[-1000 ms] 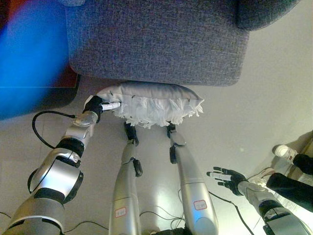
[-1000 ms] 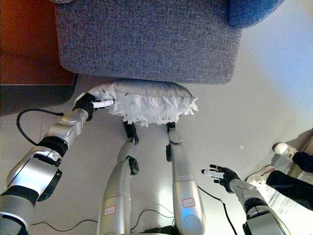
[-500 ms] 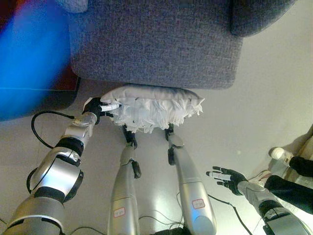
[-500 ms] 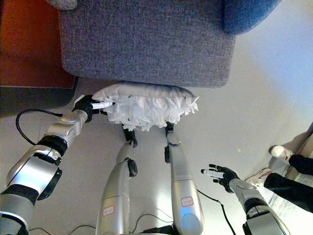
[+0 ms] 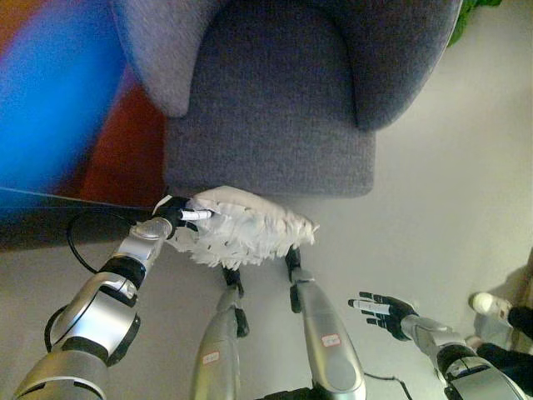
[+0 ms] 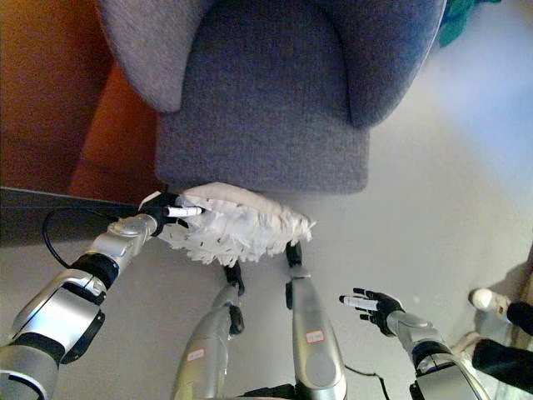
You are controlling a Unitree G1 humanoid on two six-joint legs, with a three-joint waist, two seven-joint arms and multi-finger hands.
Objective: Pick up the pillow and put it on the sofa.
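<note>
A white pillow [image 5: 241,227] with a frilled edge hangs just in front of the grey sofa [image 5: 271,108], below its seat cushion's front edge. My left hand [image 5: 176,215] is shut on the pillow's left end and holds it off the floor. The sofa's seat [image 6: 266,100] lies between two rounded armrests. Off to the lower right, my right hand [image 5: 381,306] is open with spread fingers over the pale floor, holding nothing.
A reddish-brown surface [image 6: 100,142] lies left of the sofa, with a dark strip [image 6: 50,212] below it. A person's shoe [image 5: 487,303] and dark trouser leg [image 6: 504,358] show at the lower right edge. Something green [image 5: 466,17] sits at the top right.
The camera has tilted up, so more of the sofa's seat and armrests show. The pillow in my left hand has risen and tilted towards the seat's front edge. My right hand stays open.
</note>
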